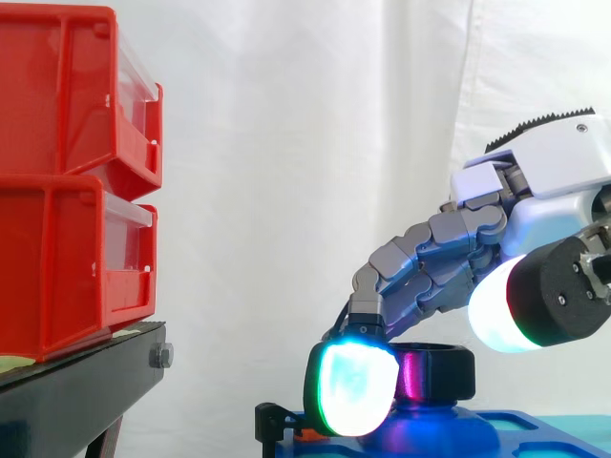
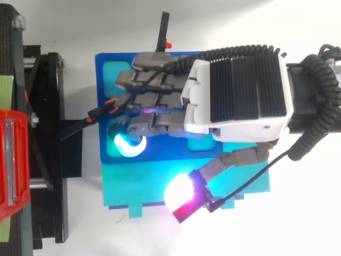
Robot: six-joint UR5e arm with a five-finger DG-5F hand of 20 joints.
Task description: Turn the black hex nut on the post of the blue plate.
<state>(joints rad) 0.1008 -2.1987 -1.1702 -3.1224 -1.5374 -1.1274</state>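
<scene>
The black hex nut (image 1: 437, 371) sits on a raised post of the blue plate (image 1: 535, 431). My hand (image 2: 240, 90) reaches in from the right, its fingers (image 1: 430, 262) curled down over the nut. One fingertip, glowing cyan (image 1: 351, 388), rests against the nut's left side. A magenta glow reflects on the nut's wall. The thumb (image 1: 504, 307) glows white and red and stays off the nut, up and to the right. In the top view the fingers (image 2: 152, 101) hide the nut above the blue plate (image 2: 106, 66), and the thumb (image 2: 182, 196) hangs over the teal board.
Two red bins (image 1: 67, 181) are stacked on a black stand (image 1: 76, 391) at the left. Small black clamps with orange tips (image 2: 101, 113) grip the blue plate's left and far edges. A teal board (image 2: 133, 184) lies under the plate's near side.
</scene>
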